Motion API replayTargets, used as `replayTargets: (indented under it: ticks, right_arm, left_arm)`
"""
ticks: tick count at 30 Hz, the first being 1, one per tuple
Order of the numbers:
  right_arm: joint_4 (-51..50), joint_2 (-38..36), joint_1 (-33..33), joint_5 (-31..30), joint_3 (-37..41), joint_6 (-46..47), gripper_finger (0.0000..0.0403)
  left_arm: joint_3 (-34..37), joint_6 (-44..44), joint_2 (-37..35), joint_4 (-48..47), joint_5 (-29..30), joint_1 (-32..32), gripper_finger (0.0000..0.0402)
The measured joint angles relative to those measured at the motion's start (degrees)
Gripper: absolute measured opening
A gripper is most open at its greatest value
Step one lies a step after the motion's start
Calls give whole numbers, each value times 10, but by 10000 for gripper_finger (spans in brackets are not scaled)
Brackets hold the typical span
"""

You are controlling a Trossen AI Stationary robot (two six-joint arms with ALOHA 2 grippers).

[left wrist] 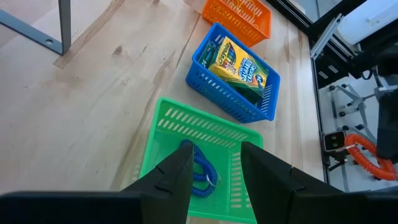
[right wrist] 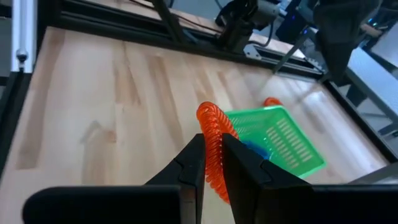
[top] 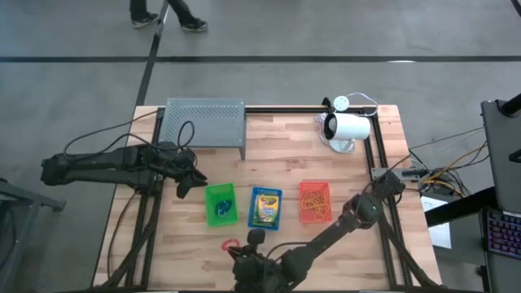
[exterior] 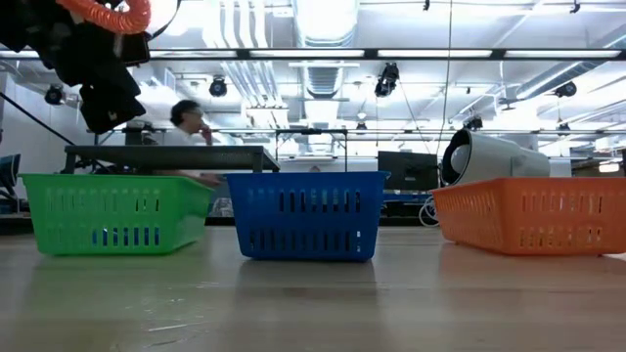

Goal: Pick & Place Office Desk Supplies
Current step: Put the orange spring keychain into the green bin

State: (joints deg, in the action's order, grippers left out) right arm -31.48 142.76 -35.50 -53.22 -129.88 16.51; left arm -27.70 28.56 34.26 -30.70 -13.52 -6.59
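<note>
A red coiled elastic loop (right wrist: 210, 127) is held up over the table's near middle by my right gripper (right wrist: 213, 149), which is shut on it; the low view shows the loop (exterior: 106, 14) high above the wood. Ahead of it stands a green tray (top: 220, 203) with a blue loop (left wrist: 200, 171) lying on its floor. My left gripper (left wrist: 214, 158) hovers open just left of and above that tray, touching nothing. A blue tray (top: 265, 207) holds a crayon box (left wrist: 239, 62). An orange tray (top: 314, 201) holds orange rubber bands. My right gripper pinches the red loop's coiled band (right wrist: 215, 163) between its two fingers. The fingers slant down toward the table's far left. The rest of the loop arches up past the fingertips. The loop is lifted clear of the table.
A grey perforated rack (top: 203, 122) stands at the far left and a white lamp-like device (top: 346, 129) at the far right. The three trays sit in a row across the middle. Bare wood lies left of the green tray. A person (exterior: 188, 122) sits beyond the table.
</note>
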Motion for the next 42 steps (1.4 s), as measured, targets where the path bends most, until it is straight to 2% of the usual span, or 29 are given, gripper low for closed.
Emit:
replayTargets:
  ticks: [14, 20, 27, 36, 42]
  right_arm:
    - [4, -1, 70, 13, -8, -7, 43]
    - [12, -1, 99, 46, -8, -11, 43]
    - [67, -1, 118, 74, -9, -97, 43]
    - [79, -2, 150, 174, -9, -105, 43]
    - [77, -11, 155, 192, -7, -126, 43]
  left_arm:
    - [0, 0, 0, 0, 0, 0, 138]
    - [0, 0, 0, 0, 0, 0, 138]
    - [0, 0, 0, 0, 0, 0, 138]
    - [0, 0, 0, 0, 0, 0, 138]
    - [0, 0, 0, 0, 0, 0, 138]
